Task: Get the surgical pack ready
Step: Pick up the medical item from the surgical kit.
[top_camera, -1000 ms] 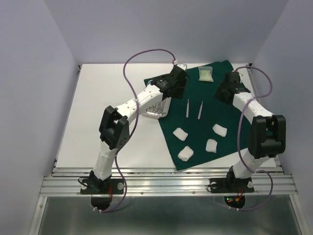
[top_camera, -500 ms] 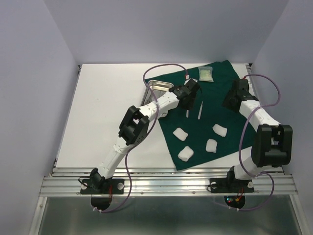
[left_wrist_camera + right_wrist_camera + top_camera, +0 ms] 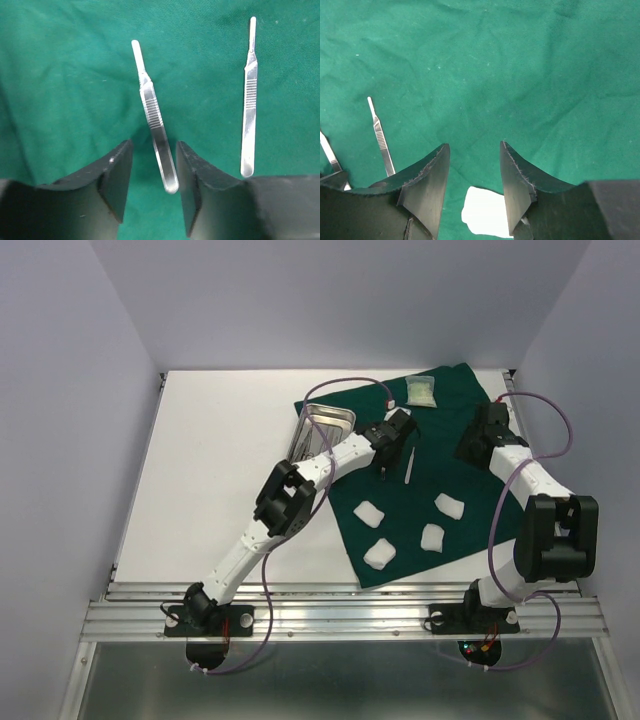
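Note:
The dark green drape (image 3: 470,490) lies at the right of the table. The steel tray (image 3: 322,423) sits at its left edge. Two slim straight steel instruments lie side by side on the drape; the left one (image 3: 152,112) has its near end between my open left gripper's (image 3: 153,150) fingers, untouched. The right one (image 3: 248,100) lies free, also seen from above (image 3: 408,466). The pale packet (image 3: 421,390) lies at the far edge. Several white gauze pads, such as this one (image 3: 370,512), lie nearer. My right gripper (image 3: 472,147) is open and empty over bare cloth, a gauze pad (image 3: 487,212) below it.
In the top view my left gripper (image 3: 384,470) is just right of the tray, its purple cable looping over the drape. My right gripper (image 3: 468,448) hovers over the drape's right part. White table (image 3: 220,460) stretches left of the drape.
My left gripper has swung from over the tray rightward and nearer, down over the left steel instrument. My right gripper has shifted slightly right. The tray and pads have not moved.

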Available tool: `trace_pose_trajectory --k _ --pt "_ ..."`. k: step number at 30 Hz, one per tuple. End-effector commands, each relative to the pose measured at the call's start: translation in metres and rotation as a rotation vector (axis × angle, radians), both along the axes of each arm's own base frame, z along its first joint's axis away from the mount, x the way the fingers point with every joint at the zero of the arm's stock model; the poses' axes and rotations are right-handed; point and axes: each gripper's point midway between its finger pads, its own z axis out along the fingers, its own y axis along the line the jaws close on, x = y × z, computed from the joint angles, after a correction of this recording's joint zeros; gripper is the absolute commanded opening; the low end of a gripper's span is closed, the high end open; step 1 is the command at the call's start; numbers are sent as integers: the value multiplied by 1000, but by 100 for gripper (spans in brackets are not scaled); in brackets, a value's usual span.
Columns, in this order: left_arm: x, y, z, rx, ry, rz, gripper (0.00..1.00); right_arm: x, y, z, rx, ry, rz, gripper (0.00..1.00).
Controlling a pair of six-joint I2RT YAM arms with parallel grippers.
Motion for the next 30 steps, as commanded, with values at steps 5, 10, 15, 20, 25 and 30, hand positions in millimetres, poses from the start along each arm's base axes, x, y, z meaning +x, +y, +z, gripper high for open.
trace_pose_trajectory --k 5,10,15,20,25,30 --pt "3 -9 -7 23 -24 8 44 5 0 16 -1 -62 12 50" --pt "-1 -1 -21 64 -11 15 32 3 1 13 7 -59 10 50" --pt "-4 1 -24 80 -9 13 14 3 1 14 9 -64 10 50" --pt "-2 1 -8 61 -27 15 4 2 1 16 11 -69 12 50" --pt "0 5 22 45 -74 16 0 2 2 17 12 -74 13 50" --pt "1 6 66 -15 -135 11 0 2 2 18 12 -76 10 50"
